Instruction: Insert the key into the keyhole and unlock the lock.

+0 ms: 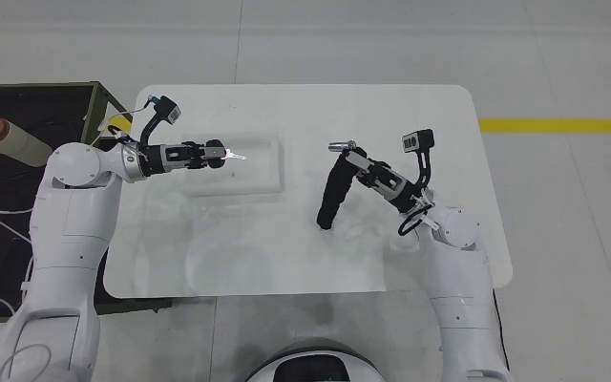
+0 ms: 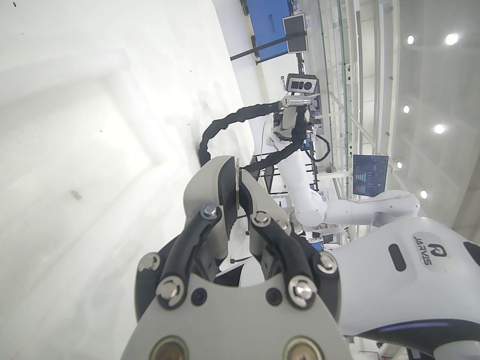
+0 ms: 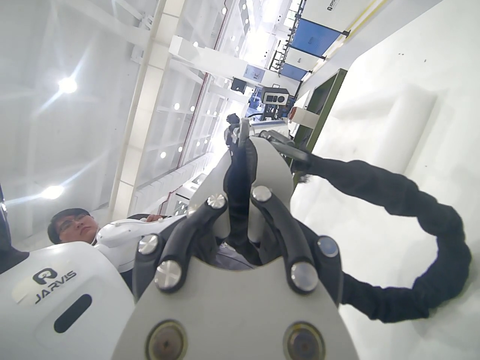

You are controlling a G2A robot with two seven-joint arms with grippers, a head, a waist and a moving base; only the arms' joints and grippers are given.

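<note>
Left gripper (image 1: 220,153) fingers pinch key (image 1: 236,156); right gripper (image 1: 358,160) fingers clamp lock (image 1: 334,196); left wrist view reveals keyhole end (image 2: 287,102).

Setting: large indoor robotics lab hall.
Beyond the white table (image 1: 286,267): blue partition panels (image 2: 272,27), monitor (image 2: 369,177), high lit ceiling (image 2: 431,76) (industrial scale).

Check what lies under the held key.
The recessed floor of the white tray lies below the key; the patch beneath the left gripper is covered by it.
</note>
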